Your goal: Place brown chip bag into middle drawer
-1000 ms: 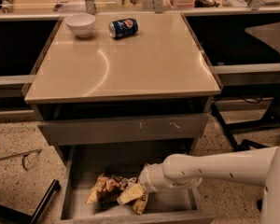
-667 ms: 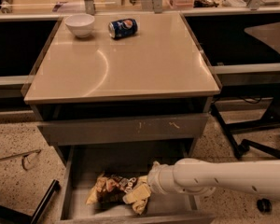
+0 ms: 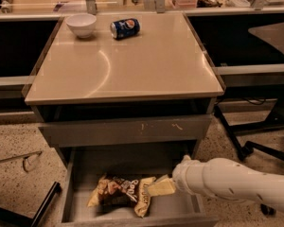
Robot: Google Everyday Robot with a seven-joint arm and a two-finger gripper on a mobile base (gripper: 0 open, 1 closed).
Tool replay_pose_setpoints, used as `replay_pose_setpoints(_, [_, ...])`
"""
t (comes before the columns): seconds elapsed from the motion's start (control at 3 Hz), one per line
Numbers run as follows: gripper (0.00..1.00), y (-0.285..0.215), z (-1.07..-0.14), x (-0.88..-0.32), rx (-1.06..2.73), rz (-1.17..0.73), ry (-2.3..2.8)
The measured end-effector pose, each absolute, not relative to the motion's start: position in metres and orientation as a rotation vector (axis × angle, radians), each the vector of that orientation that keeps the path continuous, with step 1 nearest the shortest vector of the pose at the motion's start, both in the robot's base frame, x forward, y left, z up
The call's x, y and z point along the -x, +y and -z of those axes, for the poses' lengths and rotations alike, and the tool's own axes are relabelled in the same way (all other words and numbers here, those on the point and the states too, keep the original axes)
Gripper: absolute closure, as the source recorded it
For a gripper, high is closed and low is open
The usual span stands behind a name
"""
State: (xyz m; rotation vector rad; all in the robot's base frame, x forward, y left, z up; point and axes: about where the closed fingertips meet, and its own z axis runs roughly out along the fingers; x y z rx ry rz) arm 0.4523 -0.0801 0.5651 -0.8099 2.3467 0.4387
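Observation:
The brown chip bag [image 3: 120,192] lies crumpled on the flat grey floor of the open middle drawer [image 3: 180,209], left of centre, one pale yellow end pointing right. My gripper [image 3: 160,187] is at the end of the white arm [image 3: 227,181], which reaches in from the right. It is well above the drawer floor, right at the bag's right end. Whether it touches the bag I cannot tell.
A closed grey drawer front with yellowish scratches [image 3: 125,129] hangs just above the open drawer. On the beige tabletop [image 3: 132,65] a white bowl [image 3: 81,23] and a blue soda can [image 3: 125,27] lie at the back. Chair legs [image 3: 255,145] stand at the right and a dark bar [image 3: 45,203] at the lower left.
My gripper and arm have drawn back to the right and up, from over the bag to its right end. The bag has stayed in place on the drawer floor.

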Motion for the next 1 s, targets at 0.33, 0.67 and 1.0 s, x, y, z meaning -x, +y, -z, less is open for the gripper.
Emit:
replay_pose_setpoints(0.33, [0.00,-0.102,-0.611,-0.439,0.739,-0.332,2.356])
replay_pose_setpoints(0.67, [0.00,-0.125,-0.635,-0.414,0.685,-0.235,2.391])
replay_pose_setpoints(1.0, [0.00,-0.128,-0.687,-0.402,0.694,-0.152,2.333])
